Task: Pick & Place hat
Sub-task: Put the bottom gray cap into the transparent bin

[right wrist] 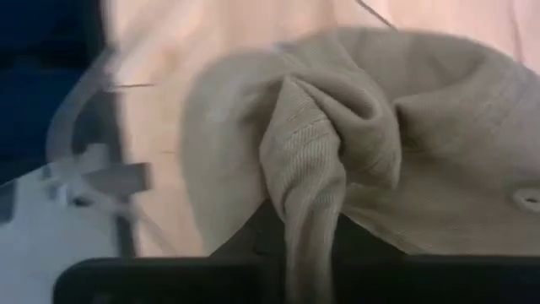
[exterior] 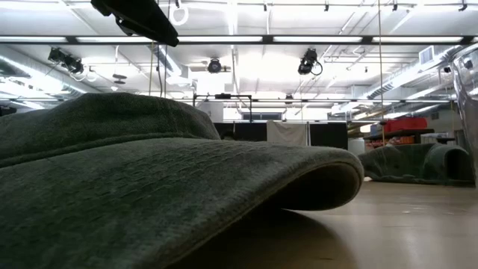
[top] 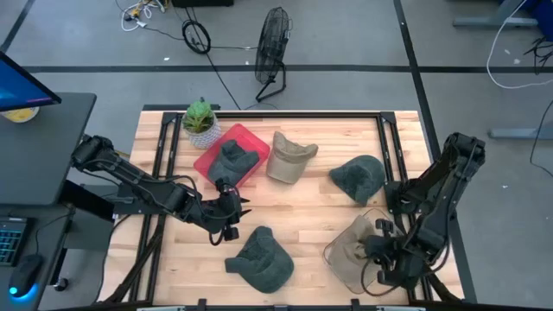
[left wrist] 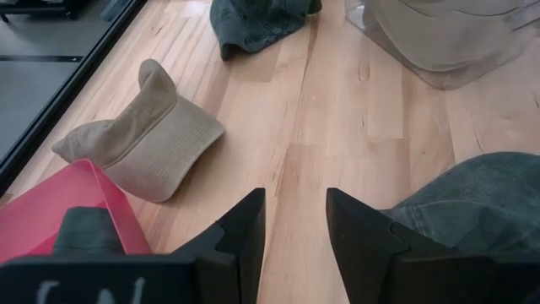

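Note:
A tan hat (top: 352,244) lies in a clear container (top: 332,256) at the table's near right. My right gripper (top: 378,250) is over it, shut on its cloth (right wrist: 308,160). My left gripper (top: 228,216) hovers open and empty over the table's middle left (left wrist: 295,211). It is between a red tray (top: 207,155) and a dark green hat (top: 261,259). A dark hat (top: 232,161) sits in the red tray. A tan visor hat (top: 287,157) and another dark green hat (top: 359,178) lie on the wood farther back. My right gripper pinches a raised fold of the tan hat's crown cloth (right wrist: 304,198) between its two fingers, several layers bunched together. The fingers come from above, slanting from the table's right. The rest of the hat spreads out below in the clear container.
A potted plant (top: 200,121) stands at the far left corner beside the red tray. The near dark green hat fills the low view (exterior: 149,179). Bare wood (top: 302,207) lies between the hats in the table's middle.

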Tool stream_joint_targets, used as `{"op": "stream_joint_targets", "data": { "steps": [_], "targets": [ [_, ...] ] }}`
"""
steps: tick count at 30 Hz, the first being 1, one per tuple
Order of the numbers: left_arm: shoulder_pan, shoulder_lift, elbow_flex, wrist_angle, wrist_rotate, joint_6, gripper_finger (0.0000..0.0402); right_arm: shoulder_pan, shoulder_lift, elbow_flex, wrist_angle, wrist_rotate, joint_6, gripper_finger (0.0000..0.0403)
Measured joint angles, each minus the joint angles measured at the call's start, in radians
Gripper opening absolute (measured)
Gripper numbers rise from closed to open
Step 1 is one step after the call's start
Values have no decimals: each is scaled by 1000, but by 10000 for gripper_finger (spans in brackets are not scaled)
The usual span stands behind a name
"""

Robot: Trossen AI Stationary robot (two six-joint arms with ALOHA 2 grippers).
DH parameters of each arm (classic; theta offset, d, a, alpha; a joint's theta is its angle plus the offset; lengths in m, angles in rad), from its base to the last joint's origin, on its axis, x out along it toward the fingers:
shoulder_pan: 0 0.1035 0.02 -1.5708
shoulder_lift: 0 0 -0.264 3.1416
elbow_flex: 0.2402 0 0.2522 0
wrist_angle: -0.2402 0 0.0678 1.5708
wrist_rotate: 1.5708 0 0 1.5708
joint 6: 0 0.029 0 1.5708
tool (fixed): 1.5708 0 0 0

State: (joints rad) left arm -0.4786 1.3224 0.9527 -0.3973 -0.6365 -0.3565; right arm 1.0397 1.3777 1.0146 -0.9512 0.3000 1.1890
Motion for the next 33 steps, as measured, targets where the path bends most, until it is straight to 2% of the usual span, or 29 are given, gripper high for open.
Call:
{"op": "stream_joint_targets", "data": {
  "steps": [5,9,13,17,23,29,33],
  "targets": [
    [0,0,0,0,0,0,130,-12,0,-58,2,-52,148,66],
    [0,0,0,0,0,0,130,-11,0,-57,32,-111,179,97],
    [0,0,0,0,0,0,130,-19,-1,-28,21,-248,188,127],
    [0,0,0,0,0,1,130,-36,-1,7,-70,-375,172,154],
    [0,0,0,0,0,2,130,-70,-1,19,-154,-389,161,192],
    [0,0,0,-1,1,37,130,-109,-1,19,-125,-494,163,224],
    [0,0,0,-1,1,64,130,-133,-1,19,-80,-506,164,231]
  ]
}}
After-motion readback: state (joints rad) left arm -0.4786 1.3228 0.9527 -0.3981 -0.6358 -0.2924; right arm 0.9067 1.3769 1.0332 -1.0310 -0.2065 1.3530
